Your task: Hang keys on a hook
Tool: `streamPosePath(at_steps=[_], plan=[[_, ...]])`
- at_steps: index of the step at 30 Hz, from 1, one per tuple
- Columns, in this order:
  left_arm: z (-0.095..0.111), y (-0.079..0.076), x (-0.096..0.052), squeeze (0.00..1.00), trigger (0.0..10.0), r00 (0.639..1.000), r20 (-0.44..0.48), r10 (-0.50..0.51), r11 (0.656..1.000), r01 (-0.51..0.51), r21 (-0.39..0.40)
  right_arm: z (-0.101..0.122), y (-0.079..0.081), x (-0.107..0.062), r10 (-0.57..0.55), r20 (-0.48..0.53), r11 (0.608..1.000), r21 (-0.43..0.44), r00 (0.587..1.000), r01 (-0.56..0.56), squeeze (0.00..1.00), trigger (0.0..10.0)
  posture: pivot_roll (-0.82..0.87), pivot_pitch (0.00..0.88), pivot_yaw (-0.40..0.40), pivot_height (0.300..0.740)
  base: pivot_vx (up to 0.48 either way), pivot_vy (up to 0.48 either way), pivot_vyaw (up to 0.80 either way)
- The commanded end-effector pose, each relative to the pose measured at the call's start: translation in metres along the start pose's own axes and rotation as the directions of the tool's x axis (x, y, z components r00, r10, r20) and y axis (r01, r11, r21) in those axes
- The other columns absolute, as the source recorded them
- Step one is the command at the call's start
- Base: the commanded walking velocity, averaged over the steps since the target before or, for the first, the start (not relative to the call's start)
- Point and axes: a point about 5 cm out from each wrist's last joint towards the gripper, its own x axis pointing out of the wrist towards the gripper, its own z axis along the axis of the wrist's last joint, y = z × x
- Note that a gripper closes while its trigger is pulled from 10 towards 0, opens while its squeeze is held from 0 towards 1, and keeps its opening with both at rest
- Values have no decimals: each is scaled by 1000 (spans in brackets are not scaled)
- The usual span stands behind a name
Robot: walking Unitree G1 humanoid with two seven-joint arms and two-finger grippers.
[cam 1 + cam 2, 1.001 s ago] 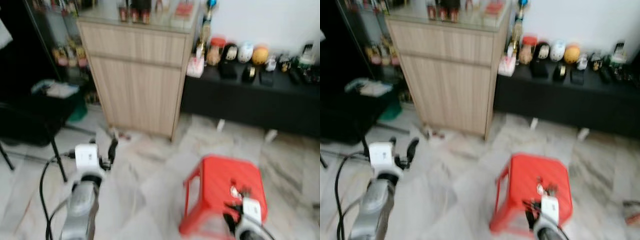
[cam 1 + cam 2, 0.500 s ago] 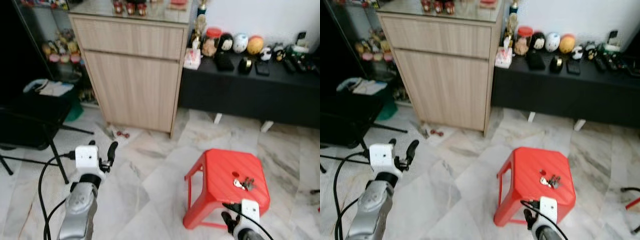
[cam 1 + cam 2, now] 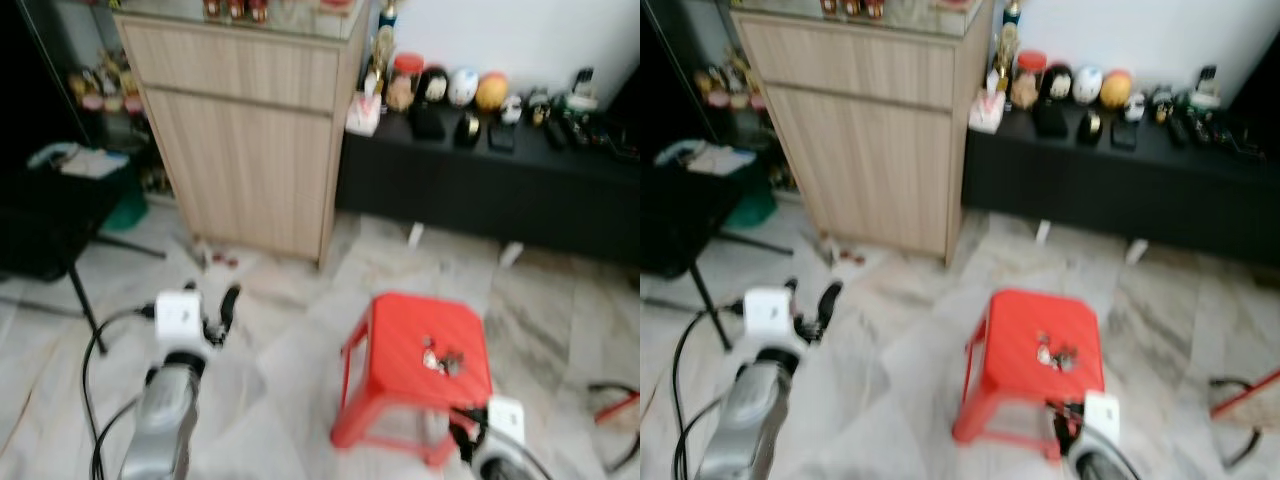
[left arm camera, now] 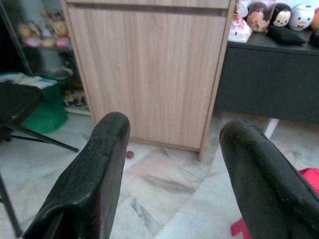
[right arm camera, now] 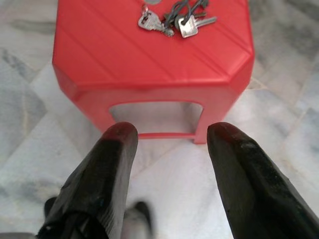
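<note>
Right wrist view gives the story: keys lie in a bunch on top of the red stool, at twelve o'clock from the right gripper, whose fingers are spread wide and empty; it hangs low in front of the stool, well short of them. Left gripper is released too, facing the wooden cabinet. Best approach, I'd say: rise above the seat, come straight down, pinch the ring rather than a loose key; no hook identifiable yet.
</note>
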Motion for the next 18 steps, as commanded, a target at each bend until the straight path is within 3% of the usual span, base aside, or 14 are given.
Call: streamPosePath(at_steps=[1, 8, 18], plan=[[2, -7, 1, 0, 10000, 1000, 7, -20, 1000, 20, -4, -2, -9, -2, -27, 3, 1000, 9, 1000, 27, 0, 10000, -86, 67, -33, 740, 0, 0, 0], [2, -8, 2, 0, 10000, 1000, 8, -12, 1000, 12, -14, 0, -10, -2, -30, 23, 999, 19, 999, 29, 0, 10000, -90, 66, -37, 740, 0, 0, 0], [2, -9, 3, 0, 10000, 1000, 9, -10, 1000, 10, -22, 4, -9, -3, -14, 57, 1000, 17, 998, 13, 0, 10000, -102, 69, -37, 740, 0, 0, -746]])
